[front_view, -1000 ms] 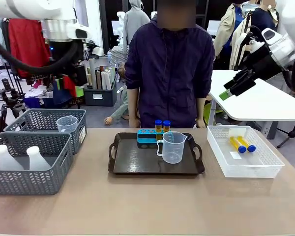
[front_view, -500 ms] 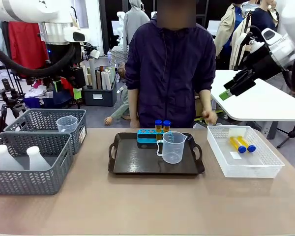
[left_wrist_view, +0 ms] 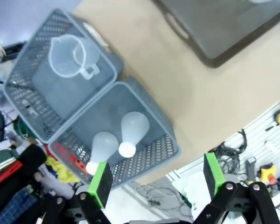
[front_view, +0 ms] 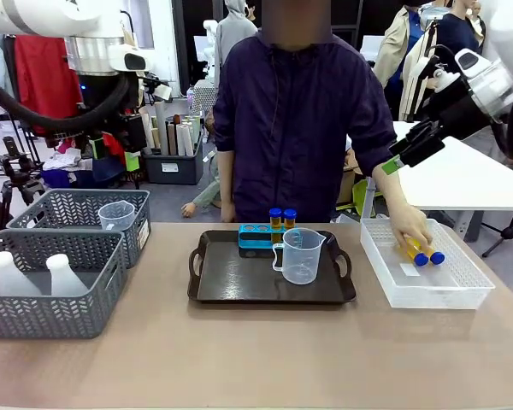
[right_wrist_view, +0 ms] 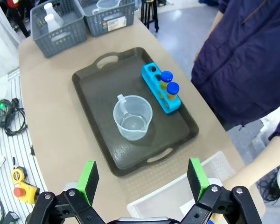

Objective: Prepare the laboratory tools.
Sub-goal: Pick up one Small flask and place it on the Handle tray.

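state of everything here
clear plastic handled beaker on dark tray: upright, empty
second clear beaker in grey basket: upright
blue-capped yellow tubes in blue rack: upright
yellow tubes in white mesh basket: lying, hand on them
white conical flasks: upright
left gripper: open
right gripper: open

Front on, we face the person [front_view: 299, 128] across the table [front_view: 256, 359]; both wrist cameras look down from high, sharing the tray [right_wrist_view: 98, 91].
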Available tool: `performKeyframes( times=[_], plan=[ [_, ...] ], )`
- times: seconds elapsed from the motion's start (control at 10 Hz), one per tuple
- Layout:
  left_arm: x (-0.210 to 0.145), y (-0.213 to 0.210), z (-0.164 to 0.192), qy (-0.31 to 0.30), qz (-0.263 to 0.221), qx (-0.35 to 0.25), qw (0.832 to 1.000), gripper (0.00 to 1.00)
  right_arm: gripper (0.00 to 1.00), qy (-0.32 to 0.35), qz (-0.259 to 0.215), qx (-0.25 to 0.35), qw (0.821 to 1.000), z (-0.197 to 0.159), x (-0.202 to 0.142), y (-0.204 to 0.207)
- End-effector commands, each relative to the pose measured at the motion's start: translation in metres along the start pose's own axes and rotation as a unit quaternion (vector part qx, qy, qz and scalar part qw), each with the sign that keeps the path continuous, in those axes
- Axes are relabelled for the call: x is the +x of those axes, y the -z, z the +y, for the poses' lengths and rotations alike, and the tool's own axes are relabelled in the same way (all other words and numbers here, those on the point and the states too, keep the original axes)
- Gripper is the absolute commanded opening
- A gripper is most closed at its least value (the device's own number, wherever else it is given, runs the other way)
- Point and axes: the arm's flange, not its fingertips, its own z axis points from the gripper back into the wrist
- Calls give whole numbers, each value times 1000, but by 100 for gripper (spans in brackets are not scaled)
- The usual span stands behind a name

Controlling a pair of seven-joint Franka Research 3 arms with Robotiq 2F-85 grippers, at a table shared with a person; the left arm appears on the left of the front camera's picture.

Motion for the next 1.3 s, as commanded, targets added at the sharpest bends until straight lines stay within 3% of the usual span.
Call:
performKeyframes(
  times=[0.0,0.4,0.7,0.9,1.2],
  plan=[
    [-24,7,28,-48,-11,8,999,100,100,-1,-8,3,1000,0,1,0],
    [-54,65,101,-162,9,-29,986,100,100,-1,-8,3,1000,0,1,0],
    [-86,109,126,-242,21,-33,969,100,100,-1,-8,3,1000,0,1,0],
    [-110,130,139,-255,19,-49,966,100,100,-1,-8,3,1000,0,1,0],
    [-146,153,169,-276,28,-23,960,100,100,-1,-8,3,1000,0,1,0]
  ],
)
